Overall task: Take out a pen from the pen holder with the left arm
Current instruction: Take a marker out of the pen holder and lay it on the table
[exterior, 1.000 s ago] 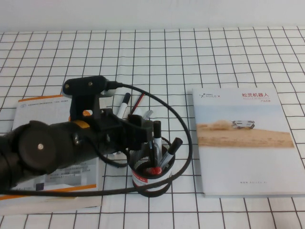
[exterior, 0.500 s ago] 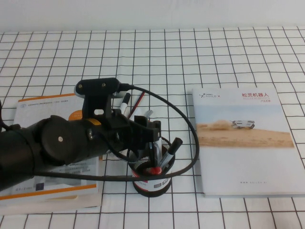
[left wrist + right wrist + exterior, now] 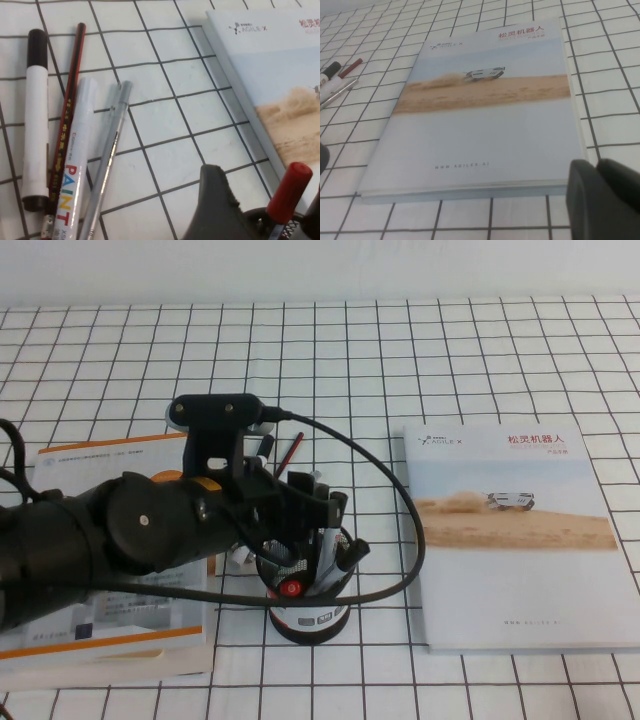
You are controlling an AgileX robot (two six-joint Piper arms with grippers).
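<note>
Reaching farther out than a second ago, the left arm has carried the left gripper (image 3: 318,502) toward 1 o'clock and lower, so that it now hangs right over the black mesh pen holder (image 3: 310,625) and hides more of its contents. Its jaws stand apart: in the left wrist view one dark finger (image 3: 215,210) rises beside a red-capped marker (image 3: 290,184) with clear space between them, and nothing is clamped. The holder stands upright on the white black-gridded tablecloth (image 3: 400,360), toward 6 o'clock of the table in the high view, slightly shifted and turned, with the red-capped marker and black-capped markers (image 3: 356,551) standing in it. At 3 o'clock of the holder, near but apart, lies a pale-blue rectangular booklet with a desert photo (image 3: 510,535). At 9 o'clock, partly under the arm, lies a white paper leaflet with an orange stripe (image 3: 110,625). At 12 o'clock of the holder, loose on the cloth side by side, lie a white marker with a black cap (image 3: 36,115), a thin red pencil (image 3: 67,95), a white paint marker (image 3: 75,170) and a silver-grey pen (image 3: 107,155). The right gripper (image 3: 452,165) is out of the high view; its own camera shows it low over the cloth at the booklet's 6 o'clock edge, its dark fingers (image 3: 605,200) set wide apart, holding nothing.
</note>
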